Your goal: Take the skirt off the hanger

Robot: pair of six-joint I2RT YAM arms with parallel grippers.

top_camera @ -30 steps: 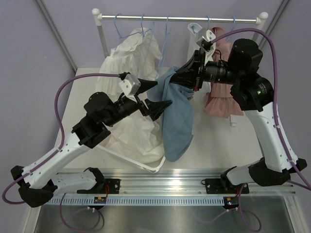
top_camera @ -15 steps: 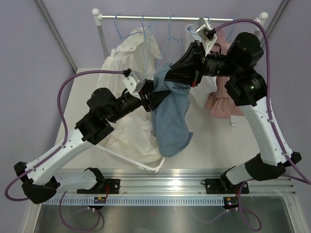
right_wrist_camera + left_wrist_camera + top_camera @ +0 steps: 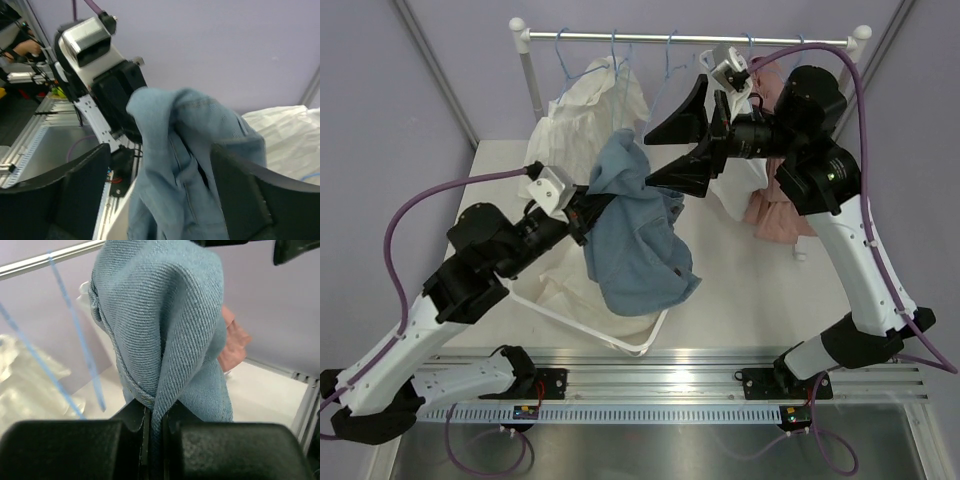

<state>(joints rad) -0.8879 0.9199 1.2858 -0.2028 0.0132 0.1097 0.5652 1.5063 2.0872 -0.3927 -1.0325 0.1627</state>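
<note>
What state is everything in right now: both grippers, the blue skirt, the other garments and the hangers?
left gripper: shut on the blue skirt
right gripper: open wide, gripping nothing
blue skirt: bunched, hanging from the left gripper, no hanger visible in it
white garment: hanging from the rail, above the bin
pink skirt: hanging, partly hidden by the right arm
blue hanger: bare wire

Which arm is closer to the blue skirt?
Left. The left gripper is shut on the skirt; the right gripper hangs open beside it, gripping nothing.
</note>
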